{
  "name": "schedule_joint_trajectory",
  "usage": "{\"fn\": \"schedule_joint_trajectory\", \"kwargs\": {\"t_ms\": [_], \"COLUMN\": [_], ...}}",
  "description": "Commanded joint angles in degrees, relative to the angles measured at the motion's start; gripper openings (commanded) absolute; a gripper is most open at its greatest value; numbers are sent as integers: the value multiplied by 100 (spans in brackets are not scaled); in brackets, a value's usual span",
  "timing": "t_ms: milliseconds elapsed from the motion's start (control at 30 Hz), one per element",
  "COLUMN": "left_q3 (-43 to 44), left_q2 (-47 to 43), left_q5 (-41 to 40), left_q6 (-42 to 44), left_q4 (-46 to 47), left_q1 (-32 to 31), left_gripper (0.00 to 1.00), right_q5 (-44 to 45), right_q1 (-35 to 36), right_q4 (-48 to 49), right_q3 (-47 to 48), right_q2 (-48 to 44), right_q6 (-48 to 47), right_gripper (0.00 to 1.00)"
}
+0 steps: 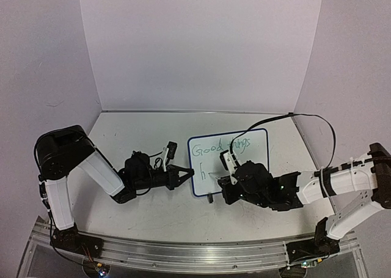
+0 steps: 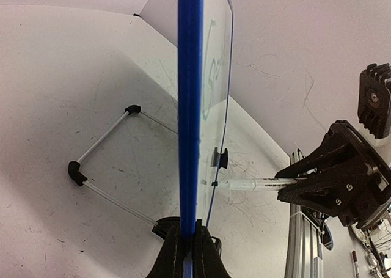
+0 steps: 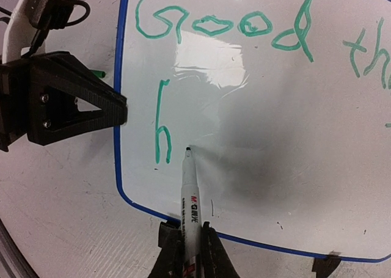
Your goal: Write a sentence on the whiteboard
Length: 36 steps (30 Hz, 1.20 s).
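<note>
Whiteboard [image 1: 256, 165]: blue-framed and rounded at the corners, it sits at the middle of the table [image 1: 140, 137], between the two grippers.
Sentence [image 1: 211, 149]: written in green and unfinished, with "Good things" across the top line and a lone "h" starting the second line at the board's left.
Left gripper [image 2: 188, 253]: closed tight on the whiteboard's left edge, its fingers pinching the blue frame.
Right gripper [image 3: 188, 241]: clamped around a marker [image 3: 189, 195], reaching in from the near right.
Marker tip: at the board's face just right of the "h"; contact cannot be told.
Wire stand [image 2: 101, 168]: a thin frame with black corners, lying on the table beside the board in the left wrist view.
</note>
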Motion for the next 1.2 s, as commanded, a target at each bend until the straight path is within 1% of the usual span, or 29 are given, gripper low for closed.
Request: {"fn": "schedule_joint_trajectory", "kwargs": {"t_ms": [0,267,467,900,1167], "left_q3": [109,151,151,136,154], "left_q2": [-247,-222,-234,-264,-264], "left_q5": [-162,-161,-161,-169,-169], "left_q6": [175,195,210,236,262], "left_q4": [76,62,52,39,5], "left_q1": [-31,-40,-41,-41,-42], "left_gripper": [0,0,0,0,0], "right_q5": [262,303,121,-227,-246], "right_q1": [-54,-62,-64,-62,-58], "right_q4": [128,201,208,61,-60], "right_q3": [216,302,378,103,17], "right_q2": [74,98,241,126,103], "right_q6": [53,-161,-263,-55,-26], "right_gripper": [0,0,0,0,0]}}
